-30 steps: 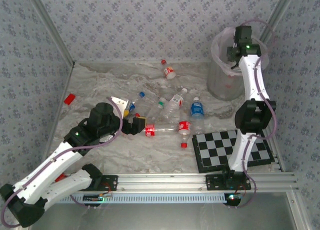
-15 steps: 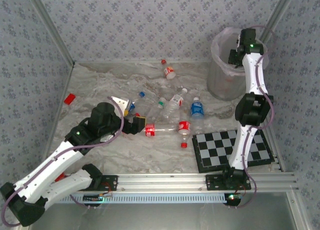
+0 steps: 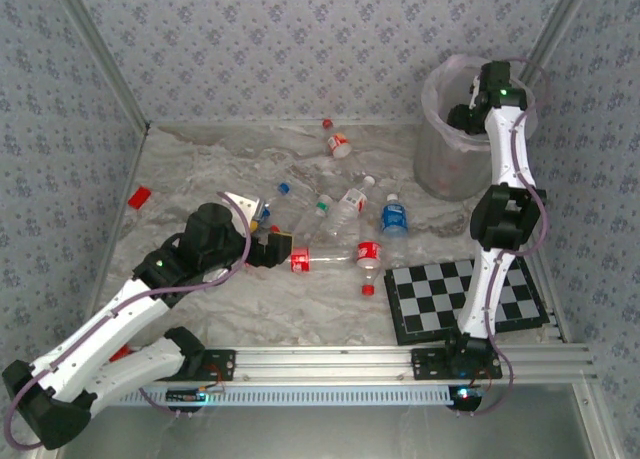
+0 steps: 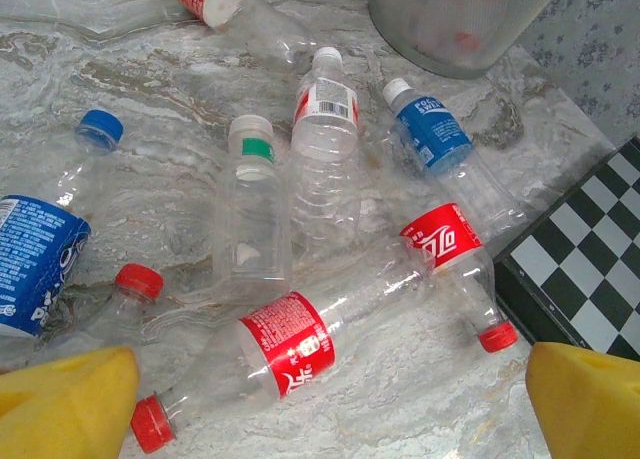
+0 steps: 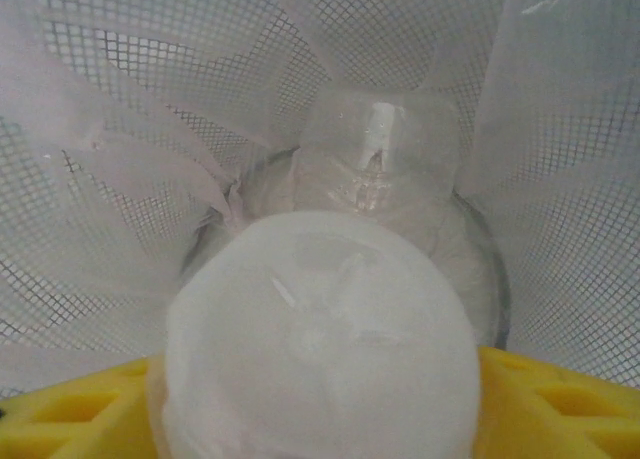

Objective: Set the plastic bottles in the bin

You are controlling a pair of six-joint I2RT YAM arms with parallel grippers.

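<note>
Clear plastic bottle sits between the jaws of the right gripper, down inside the bin; whether pinched or let go, I cannot tell. Left gripper, spread wide, hovers with about 8 plastic bottles just ahead on the table, not yet binned.

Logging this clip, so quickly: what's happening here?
The right end effector hangs over the bin with a clear bottle between its fingers; whether it has let go is unclear. The left end effector hovers open above the bottles lying on the table.
</note>
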